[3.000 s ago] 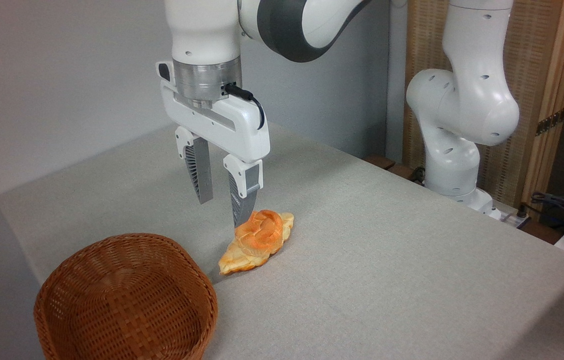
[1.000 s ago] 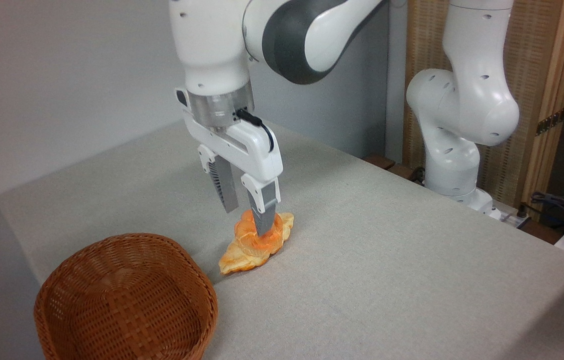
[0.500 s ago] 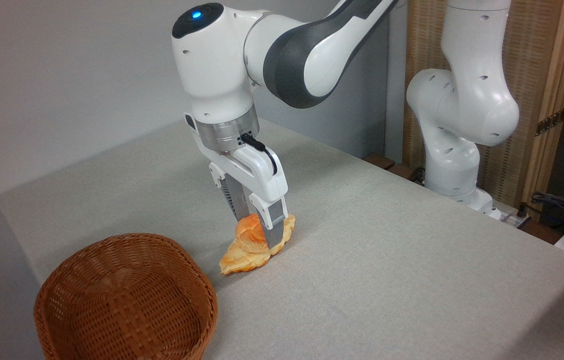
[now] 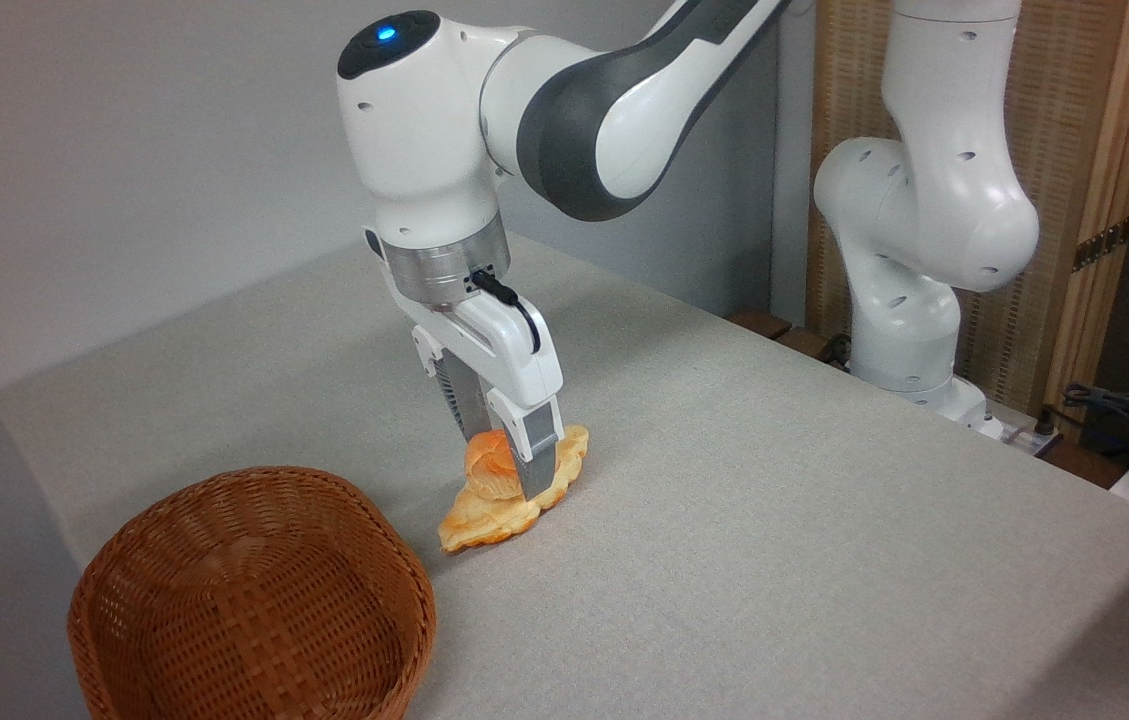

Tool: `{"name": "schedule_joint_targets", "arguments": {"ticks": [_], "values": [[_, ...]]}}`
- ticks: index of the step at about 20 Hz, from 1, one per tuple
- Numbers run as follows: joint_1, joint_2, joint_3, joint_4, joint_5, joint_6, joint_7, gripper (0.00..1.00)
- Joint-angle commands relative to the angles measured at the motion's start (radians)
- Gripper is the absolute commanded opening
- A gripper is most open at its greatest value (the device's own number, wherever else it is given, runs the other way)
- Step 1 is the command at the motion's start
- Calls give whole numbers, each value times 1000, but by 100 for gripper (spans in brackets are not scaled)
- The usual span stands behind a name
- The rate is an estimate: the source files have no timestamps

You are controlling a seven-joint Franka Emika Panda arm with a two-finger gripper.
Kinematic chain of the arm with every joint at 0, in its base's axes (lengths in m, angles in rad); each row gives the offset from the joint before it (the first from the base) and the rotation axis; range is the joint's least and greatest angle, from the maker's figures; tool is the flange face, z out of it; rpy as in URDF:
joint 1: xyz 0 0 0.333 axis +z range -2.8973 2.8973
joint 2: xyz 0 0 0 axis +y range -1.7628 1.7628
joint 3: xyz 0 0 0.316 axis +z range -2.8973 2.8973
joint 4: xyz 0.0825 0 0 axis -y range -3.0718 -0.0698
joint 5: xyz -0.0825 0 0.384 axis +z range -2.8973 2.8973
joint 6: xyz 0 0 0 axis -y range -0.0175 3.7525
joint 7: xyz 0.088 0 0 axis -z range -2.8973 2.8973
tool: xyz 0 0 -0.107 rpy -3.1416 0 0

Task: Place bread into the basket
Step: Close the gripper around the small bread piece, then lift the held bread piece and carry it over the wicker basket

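The bread point(image 4: 490, 468), a small golden bun with an orange-browned top, sits between my two fingers. My gripper point(image 4: 506, 470) points down and is open around the bread; the near finger point(image 4: 534, 460) covers the bun's right side and the far finger is partly hidden behind it. The bun rests on, or just above, a flat pastry; I cannot tell which. The reddish-brown woven basket point(image 4: 402, 590) stands at the lower left with nothing in it, its rim a short way left of and below the bun.
A flat leaf-shaped ridged pastry point(image 4: 479, 527) lies on the grey table point(image 4: 774, 520) under the bun. The arm's white base point(image 4: 909, 340) stands at the table's far right, with cables point(image 4: 1119, 410) beside it. The table's left edge runs close behind the basket.
My gripper came down over the bun with its fingers apart and is still open around it. In the last half second the wrist shifted slightly left.
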Motion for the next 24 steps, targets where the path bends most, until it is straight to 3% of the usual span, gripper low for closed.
{"name": "schedule_joint_targets", "arguments": {"ticks": [1,9,13,17,20,21,22,23,24], "values": [[-2,2,1,3,14,7,16,36],[-2,-3,3,46,11,0,16,36],[-2,-6,6,118,-17,1,10,36],[-1,11,9,155,-32,107,12,38],[-1,49,9,161,-37,232,6,46],[-1,64,9,172,-50,265,6,52],[-1,84,9,182,-67,295,4,80],[-1,103,11,190,-78,334,3,86],[-1,118,11,195,-83,370,0,100]]}}
